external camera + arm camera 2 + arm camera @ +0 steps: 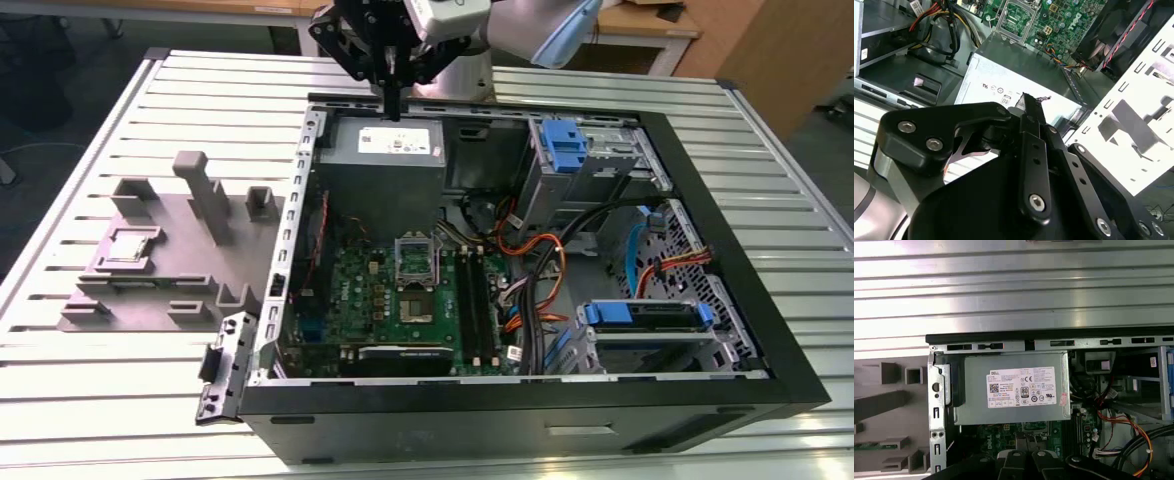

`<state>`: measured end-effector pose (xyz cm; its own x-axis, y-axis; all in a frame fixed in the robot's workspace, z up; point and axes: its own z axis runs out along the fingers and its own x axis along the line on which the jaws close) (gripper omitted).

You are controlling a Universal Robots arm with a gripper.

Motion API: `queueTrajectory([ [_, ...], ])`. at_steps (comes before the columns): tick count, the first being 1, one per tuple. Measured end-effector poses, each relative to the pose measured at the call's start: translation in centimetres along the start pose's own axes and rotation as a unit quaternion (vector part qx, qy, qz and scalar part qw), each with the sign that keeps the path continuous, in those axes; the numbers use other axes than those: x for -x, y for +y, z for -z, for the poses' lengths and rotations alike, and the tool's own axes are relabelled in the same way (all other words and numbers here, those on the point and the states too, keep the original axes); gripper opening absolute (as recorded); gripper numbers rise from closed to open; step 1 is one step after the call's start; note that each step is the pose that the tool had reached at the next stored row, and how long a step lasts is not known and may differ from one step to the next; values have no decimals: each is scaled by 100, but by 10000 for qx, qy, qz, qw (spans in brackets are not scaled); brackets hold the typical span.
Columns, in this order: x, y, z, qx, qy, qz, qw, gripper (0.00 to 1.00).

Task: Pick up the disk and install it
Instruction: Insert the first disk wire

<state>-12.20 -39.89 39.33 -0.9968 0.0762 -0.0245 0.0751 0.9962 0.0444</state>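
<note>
- Black gripper point(394, 100) hangs with its fingers drawn together to a narrow point, holding nothing. In the exterior view it is over the twelve o'clock edge of the open computer case point(534, 405).
- Just beneath the fingertips sits the grey metal box point(380, 150) with a white sticker; the first wrist view looks down on that box point(1014, 390).
- A green circuit board point(400, 290) lies toward six o'clock from the box.
- A bare blue bracket point(566, 148) stands at about one o'clock in the case.
- The disk point(651, 316), dark in its blue carrier, rests at about four o'clock, well apart from the gripper.
- Judging by this, nothing is grasped, so pick-up and fitting both seem left; whether the disk is seated I cannot tell.
</note>
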Motion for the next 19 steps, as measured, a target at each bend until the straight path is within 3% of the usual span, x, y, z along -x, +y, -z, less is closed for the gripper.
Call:
queueTrajectory([
  [14, 9, 1, 0, 0, 0, 0, 10000, 10],
  [19, 216, 16, -7, 0, 1, 0, 10000, 10],
])
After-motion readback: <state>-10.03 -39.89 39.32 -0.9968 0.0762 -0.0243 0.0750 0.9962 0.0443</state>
